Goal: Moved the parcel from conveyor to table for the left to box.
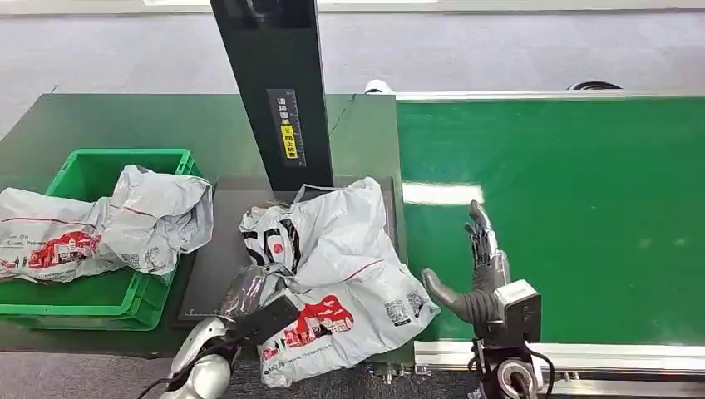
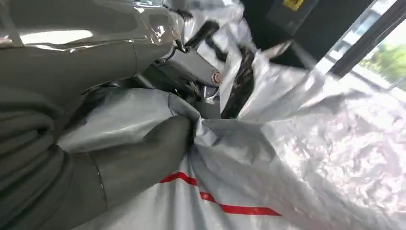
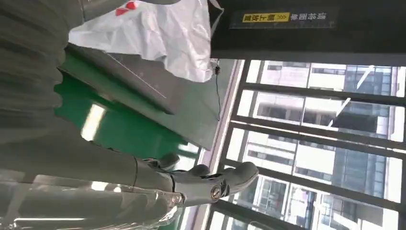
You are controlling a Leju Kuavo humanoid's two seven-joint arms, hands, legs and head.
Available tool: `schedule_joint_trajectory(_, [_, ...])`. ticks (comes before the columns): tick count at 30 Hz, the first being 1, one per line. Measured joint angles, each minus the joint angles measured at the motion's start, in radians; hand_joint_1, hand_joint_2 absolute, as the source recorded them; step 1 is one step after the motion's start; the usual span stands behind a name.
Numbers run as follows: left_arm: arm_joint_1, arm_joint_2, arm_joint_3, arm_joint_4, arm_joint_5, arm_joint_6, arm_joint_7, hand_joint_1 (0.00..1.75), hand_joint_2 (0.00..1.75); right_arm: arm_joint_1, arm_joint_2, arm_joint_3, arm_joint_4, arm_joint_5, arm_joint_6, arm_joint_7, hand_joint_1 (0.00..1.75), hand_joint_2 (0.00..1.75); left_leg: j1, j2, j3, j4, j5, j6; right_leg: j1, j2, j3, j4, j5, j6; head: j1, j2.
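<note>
One grey poly-mailer parcel [image 1: 341, 274] lies crumpled on the dark tabletop [image 1: 208, 266], beside the green conveyor [image 1: 582, 216] and at the foot of a black post [image 1: 274, 91], as we see it from the head view. Our left hand [image 1: 249, 303] grips the parcel's left edge, thumb and fingers bunching the film, which the left wrist view shows gathered in folds around a red stripe [image 2: 225, 203]. Our right hand [image 1: 475, 266] stands spread and empty over the conveyor, just beside the parcel's edge. We judge the bag light, soft and slippery: it will sag and fold, so a bunched fistful of film or a hold on the bulkier middle looks safer than a flat edge. Print on it includes red graphics, black blocks and QR-style squares, too small for us to read. The post carries a yellow label [image 1: 288, 141] with Chinese characters we cannot make out. One similar bag lies across the green crate [image 1: 100, 166] at left.
</note>
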Motion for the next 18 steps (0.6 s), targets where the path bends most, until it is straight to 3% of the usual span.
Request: schedule_joint_trajectory(18, [0.067,0.005,0.008,-0.22,0.074,0.405,-0.291,1.75,1.75,0.0,-0.001,-0.014,-0.008,-0.026,0.001,0.001,0.0,1.75,0.0,0.0,-0.001,0.0,0.0,0.0,0.0,0.0,0.0,0.0,0.0,0.0,0.0,0.0])
